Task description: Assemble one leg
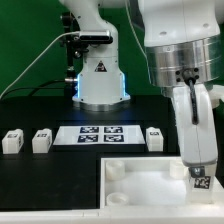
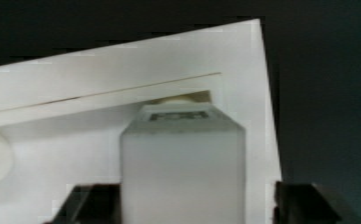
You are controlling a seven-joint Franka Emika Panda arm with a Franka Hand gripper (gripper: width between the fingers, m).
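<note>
Gripper (image 1: 199,170) hangs low at about four o'clock in the exterior view, fingers opening around a leg (image 1: 199,181), whose tagged end pokes out just beneath the fingertips. From the wrist camera, that leg (image 2: 186,165) fills the middle of the shot as a pale upright block, with a dark finger (image 2: 92,205) on each flank, the right one clear of its side. Its far end sits right over the near-right corner region of the big white square board (image 1: 145,178), and whether it touches the board surface I cannot tell from either shot. In the wrist view the board (image 2: 88,90) spreads out behind the leg, one straight edge running diagonally against the black table (image 2: 328,90).

Moving outward in the exterior view, a round corner socket (image 1: 117,172) shows on the board at about seven o'clock from the gripper. Beyond the board, the marker board (image 1: 99,134) lies flat at centre. One spare leg (image 1: 154,137) stands just beside it at three o'clock, well apart from the hand. Two more legs (image 1: 41,141) and (image 1: 12,142) sit at nine o'clock of it. Farthest back, the arm's white base (image 1: 100,75) rises at twelve o'clock.
</note>
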